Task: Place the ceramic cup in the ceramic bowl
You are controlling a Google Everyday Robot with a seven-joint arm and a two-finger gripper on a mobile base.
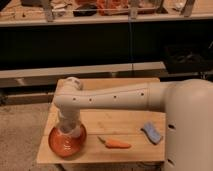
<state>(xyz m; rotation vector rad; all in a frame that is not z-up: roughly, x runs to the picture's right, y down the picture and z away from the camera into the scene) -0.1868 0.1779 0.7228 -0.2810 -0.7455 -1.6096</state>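
The ceramic cup I can't pick out for certain from where I stand. There is only a pale bulk at the end of the arm (110,99), low over the ceramic bowl (54,142), and I cannot tell cup from gripper there. The gripper (68,129) points straight down at the bowl's middle, right above or just inside it, and whether it has hold of anything I cannot tell.

The bowl (glossy orange-red) sits at the near left corner of the wooden table (120,120). The arm comes in from the right, crosses the far half of the table and bends down at the wrist. Near the front edge, to the right of the bowl and apart from it, lies an orange carrot-shaped piece (118,144). Further right lies a light-blue sponge-like block (152,133). A cluttered shelf (100,19) runs along the far wall.
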